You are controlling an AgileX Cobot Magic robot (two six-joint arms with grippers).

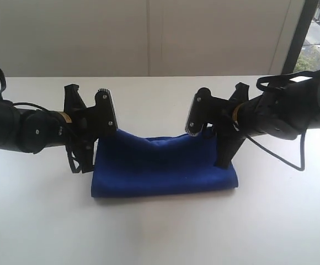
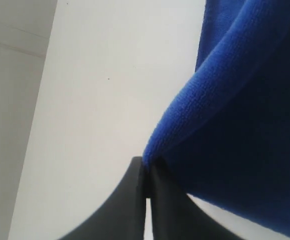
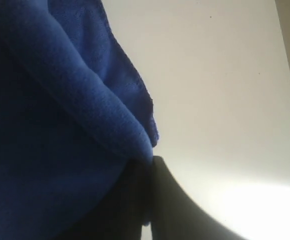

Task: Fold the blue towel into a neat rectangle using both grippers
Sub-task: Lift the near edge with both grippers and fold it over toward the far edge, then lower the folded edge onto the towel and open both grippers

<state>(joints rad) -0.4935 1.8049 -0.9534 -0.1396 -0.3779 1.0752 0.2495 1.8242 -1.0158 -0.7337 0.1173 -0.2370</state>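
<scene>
I judged the fold to be partway done. The blue towel (image 1: 163, 163) lay in the middle of the white table (image 1: 160, 237) as a wide band. Its near edge was rounded and thick, which suggested it was already doubled there. Its far edge was lifted at both corners and sagged slightly between them.

The left gripper (image 2: 146, 167) had its jaws pressed together on the far-left corner, and the cloth bunched into a soft peak at the pinch. The right gripper (image 3: 150, 162) was clamped the same way on the far-right corner.

As I saw it, what remained was to lay the held edge down square with the layer below, let go, and flatten any ridges.

The cloth was deep blue, fine-looped and plush, with a stitched hem and soft folds rather than sharp creases. I saw no label. The fingers were smooth, hard and black, and the tabletop was matte and plain.
</scene>
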